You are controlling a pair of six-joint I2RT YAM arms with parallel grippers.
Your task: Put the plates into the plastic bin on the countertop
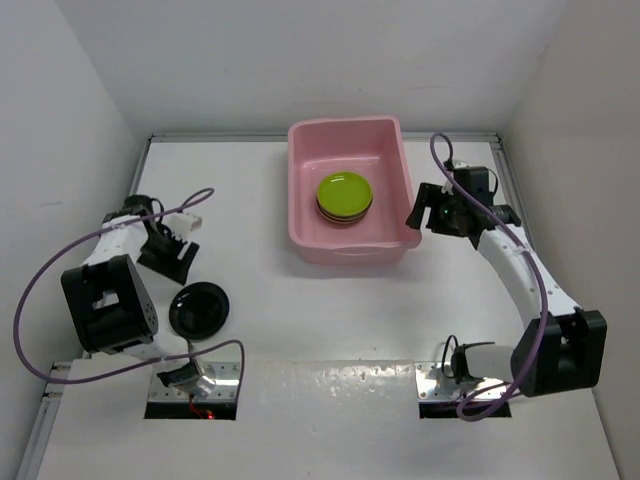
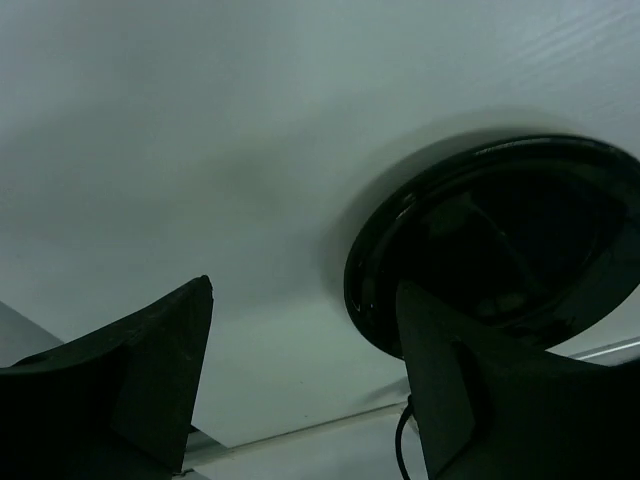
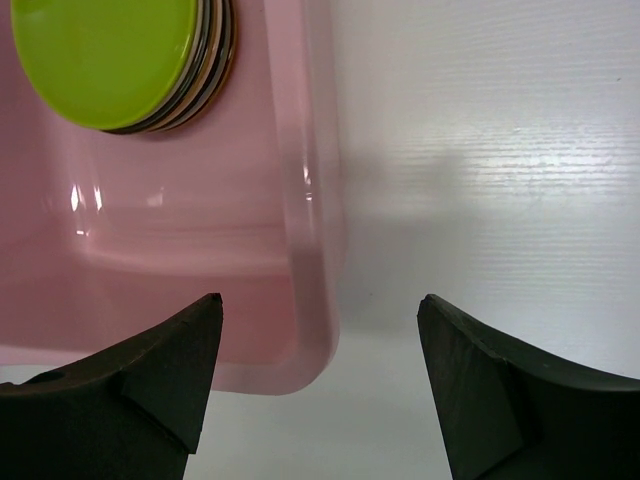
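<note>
The pink plastic bin (image 1: 310,235) stands at the back middle of the white countertop (image 1: 330,320). A stack of plates topped by a lime green plate (image 1: 345,193) lies inside it. One glossy black plate (image 1: 198,308) lies on the countertop at the left. My left gripper (image 1: 172,262) is open and empty, just behind that black plate (image 2: 520,240); in the left wrist view its right finger (image 2: 470,400) overlaps the plate's near rim. My right gripper (image 1: 417,217) is open and empty at the bin's front right corner (image 3: 310,330), which lies between its fingers. The green-topped stack (image 3: 110,55) shows in the right wrist view.
White walls (image 1: 90,110) close in the countertop on the left, back and right. Purple cables (image 1: 40,290) loop off both arms. The arm bases sit on metal plates (image 1: 230,380) at the near edge.
</note>
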